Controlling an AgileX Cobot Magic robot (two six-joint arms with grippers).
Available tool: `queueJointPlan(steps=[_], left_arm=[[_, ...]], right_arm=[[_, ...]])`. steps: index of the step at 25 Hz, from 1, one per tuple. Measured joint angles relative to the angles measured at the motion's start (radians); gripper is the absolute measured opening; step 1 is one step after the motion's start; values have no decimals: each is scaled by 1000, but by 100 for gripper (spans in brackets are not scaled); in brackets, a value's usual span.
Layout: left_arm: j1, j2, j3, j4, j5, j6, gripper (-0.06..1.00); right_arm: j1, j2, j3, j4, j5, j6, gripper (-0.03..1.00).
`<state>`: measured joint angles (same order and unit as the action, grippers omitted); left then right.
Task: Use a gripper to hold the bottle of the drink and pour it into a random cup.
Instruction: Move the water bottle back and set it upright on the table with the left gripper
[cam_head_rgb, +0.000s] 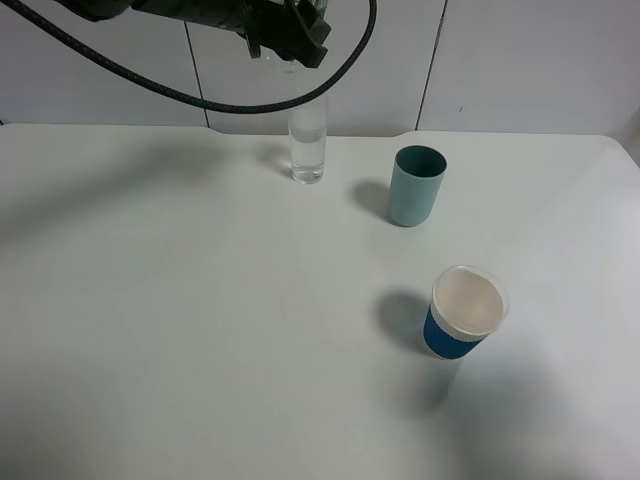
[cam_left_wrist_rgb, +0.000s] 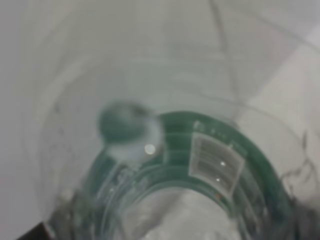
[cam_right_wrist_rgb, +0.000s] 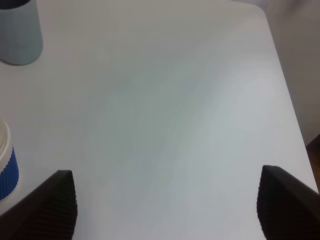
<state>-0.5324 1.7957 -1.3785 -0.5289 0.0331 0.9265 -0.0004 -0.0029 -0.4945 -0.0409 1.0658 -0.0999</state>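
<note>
My left gripper (cam_head_rgb: 290, 35) hangs at the top of the exterior high view on a black arm with cables. It is shut on the bottle of the drink, whose clear mouth end (cam_head_rgb: 287, 63) pokes out tilted just above the tall clear glass (cam_head_rgb: 307, 145). In the left wrist view the bottle (cam_left_wrist_rgb: 200, 165) fills the frame, with its green label and barcode blurred and very close. The glass stands upright at the back of the table. My right gripper (cam_right_wrist_rgb: 165, 210) is open and empty over bare table. It does not show in the exterior high view.
A teal-green cup (cam_head_rgb: 416, 185) stands right of the glass and also shows in the right wrist view (cam_right_wrist_rgb: 19, 32). A blue-sleeved white paper cup (cam_head_rgb: 465, 312) stands nearer the front right, and its edge shows in the right wrist view (cam_right_wrist_rgb: 5, 167). The white table (cam_head_rgb: 150, 300) ends at a wall behind.
</note>
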Motion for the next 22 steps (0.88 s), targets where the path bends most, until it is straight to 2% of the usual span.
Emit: queueJointPlan(steps=[2, 6, 9, 11, 15, 22], left_arm=[[0, -25, 0, 136, 50, -176, 54], [1, -92, 0, 342, 140, -466, 54], [1, -141, 5, 437, 201, -668, 54], [1, -183, 36, 478, 209, -750, 54], [1, -280, 176, 505, 143, -810, 54], [41, -434, 485, 496, -165, -818, 54]], right_arm=[[0, 0, 0, 0, 0, 0, 74], [0, 0, 0, 0, 0, 0, 74], [0, 0, 0, 0, 0, 0, 74], [0, 0, 0, 0, 0, 0, 74], [0, 0, 0, 0, 0, 0, 74], [0, 0, 0, 0, -1, 0, 74]])
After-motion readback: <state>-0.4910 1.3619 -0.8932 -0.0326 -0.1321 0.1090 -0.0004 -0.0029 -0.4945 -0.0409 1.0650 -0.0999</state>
